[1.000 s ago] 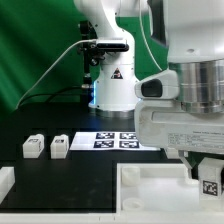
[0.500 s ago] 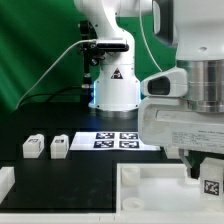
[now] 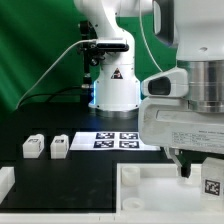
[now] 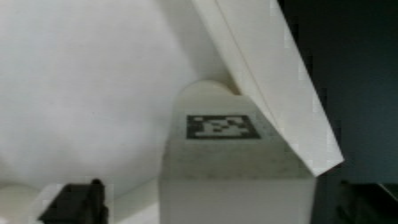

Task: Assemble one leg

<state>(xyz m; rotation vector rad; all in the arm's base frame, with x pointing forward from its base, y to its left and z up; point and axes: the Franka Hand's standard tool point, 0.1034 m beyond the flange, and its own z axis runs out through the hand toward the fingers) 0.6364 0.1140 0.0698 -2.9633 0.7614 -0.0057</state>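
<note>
One leg (image 3: 211,184) at the frame's lower right, under the gripper (image 3: 198,165).
Whether the fingers clamp it, I cannot tell; a loose hold could tilt it against the panel (image 3: 150,185).

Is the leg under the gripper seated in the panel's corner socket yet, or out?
Cannot tell. The leg sits at the panel corner beneath the gripper, but the arm hides its top.

Black table (image 3: 60,170) under it all. Two small white legs (image 3: 33,147) (image 3: 59,146) sit side by side toward the exterior view's left, the marker board (image 3: 118,139) flat just beyond them, and the big rimmed white panel (image 3: 150,190) up front.
</note>
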